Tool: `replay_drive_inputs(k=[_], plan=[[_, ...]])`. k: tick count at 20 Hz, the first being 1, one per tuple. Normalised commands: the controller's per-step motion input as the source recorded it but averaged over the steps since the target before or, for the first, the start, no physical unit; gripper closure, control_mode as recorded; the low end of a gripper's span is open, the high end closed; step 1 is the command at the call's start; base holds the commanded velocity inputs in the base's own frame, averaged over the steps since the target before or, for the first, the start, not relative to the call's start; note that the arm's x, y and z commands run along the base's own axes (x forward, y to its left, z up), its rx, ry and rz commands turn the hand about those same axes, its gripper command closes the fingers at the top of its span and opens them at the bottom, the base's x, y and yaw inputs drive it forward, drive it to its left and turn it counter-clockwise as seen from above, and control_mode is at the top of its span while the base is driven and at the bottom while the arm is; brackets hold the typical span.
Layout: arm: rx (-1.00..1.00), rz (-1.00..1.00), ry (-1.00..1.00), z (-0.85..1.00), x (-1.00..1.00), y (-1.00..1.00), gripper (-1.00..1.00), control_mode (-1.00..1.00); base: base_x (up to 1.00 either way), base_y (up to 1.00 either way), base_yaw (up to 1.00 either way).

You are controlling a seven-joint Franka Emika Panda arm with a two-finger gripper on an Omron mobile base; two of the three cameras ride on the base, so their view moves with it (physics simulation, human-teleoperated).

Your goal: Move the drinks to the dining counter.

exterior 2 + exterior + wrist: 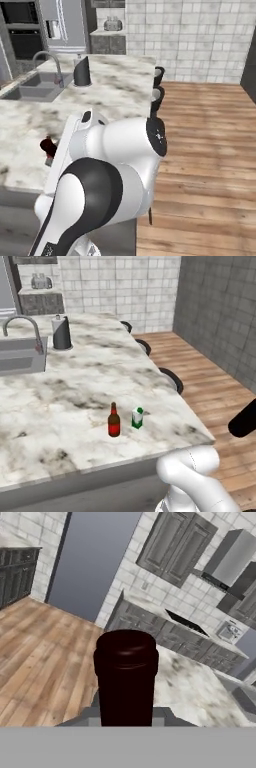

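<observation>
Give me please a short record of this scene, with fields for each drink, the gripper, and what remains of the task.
beer bottle: upright on the dining counter, near its front edge
carton: upright on the same counter, just right of the beer bottle, apart from it
wine bottle: held in the gripper, over the wood floor, off the counter's right side
gripper: shut on the wine bottle
other things: grey canister beside the sink and faucet; dark stools along the counter's right side
remaining: wine bottle not yet set on the counter
</observation>
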Motion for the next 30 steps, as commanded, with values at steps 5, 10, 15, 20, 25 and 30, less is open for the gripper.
replay_drive_inputs(k=[5, 10, 15, 20, 25, 30], plan=[[0.00, 0.00, 0.00, 0.00, 0.00, 0.00, 1.00, 1.00, 0.12, 0.91, -0.34], [0.00, 0.00, 0.00, 0.00, 0.00, 0.00, 1.00, 1.00, 0.17, 0.10, -0.06], [0.00, 0.00, 0.00, 0.00, 0.00, 0.00, 1.00, 1.00, 0.00, 0.00, 0.01], [0.00, 0.00, 0.00, 0.00, 0.05, -0.01, 1.00, -1.00, 0.00, 0.00, 0.00], [0.00, 0.00, 0.00, 0.00, 0.36, 0.00, 1.00, -1.00, 0.00, 0.00, 0.00], [0.00, 0.00, 0.00, -0.06, 0.75, 0.11, 1.00, -1.00, 0.00, 0.00, 0.00]])
